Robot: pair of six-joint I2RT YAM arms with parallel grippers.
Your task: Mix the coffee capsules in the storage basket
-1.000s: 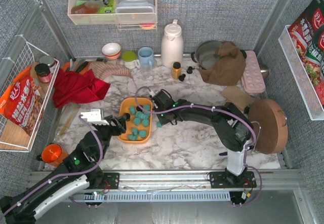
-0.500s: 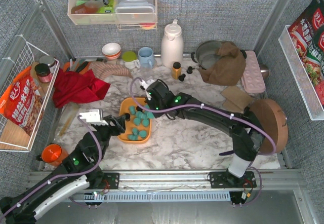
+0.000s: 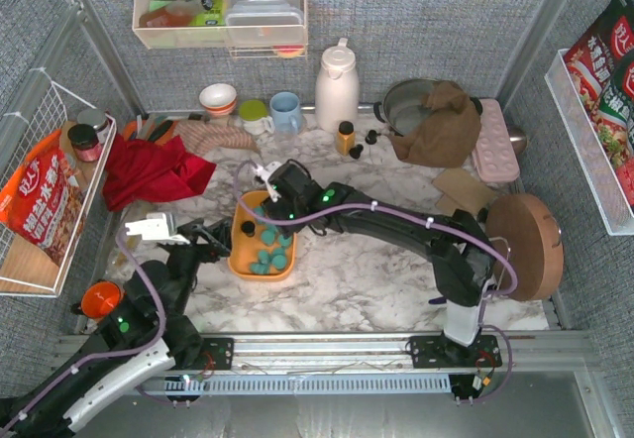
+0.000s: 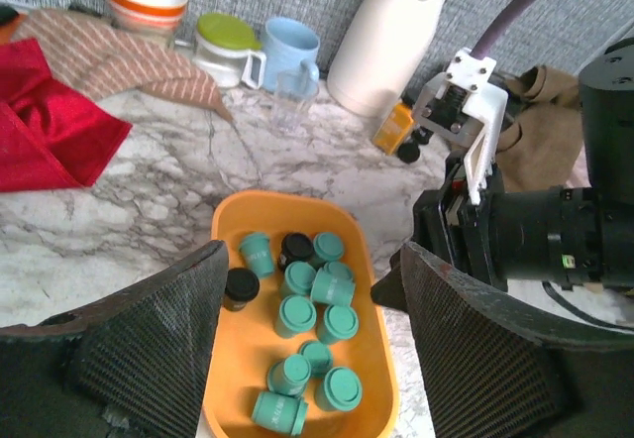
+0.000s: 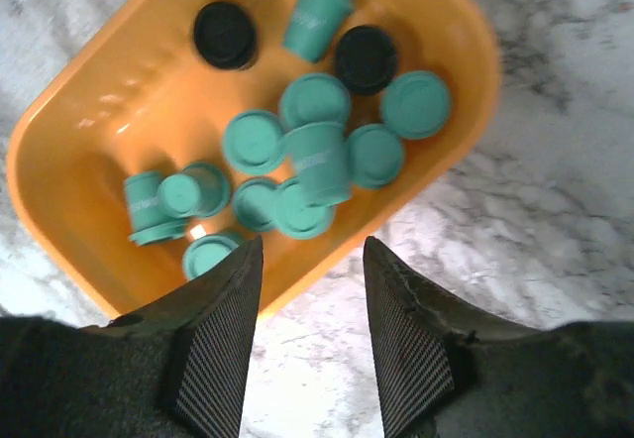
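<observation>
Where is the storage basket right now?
Top view: the storage basket lies left of centre on the marble table, with the left arm's fingers beside its left wall and the right arm's fingers above its far end.

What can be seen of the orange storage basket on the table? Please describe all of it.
The storage basket is a shallow orange-yellow tray that looks like smooth, glossy plastic. It is a rounded rectangle with low walls and no lid. It lies flat on the marble table, its long side running away from the arms. Loose coffee capsules rest on its floor, mostly teal and two black, some standing and some tipped over. Part of the floor is bare. Nothing grips it.
</observation>
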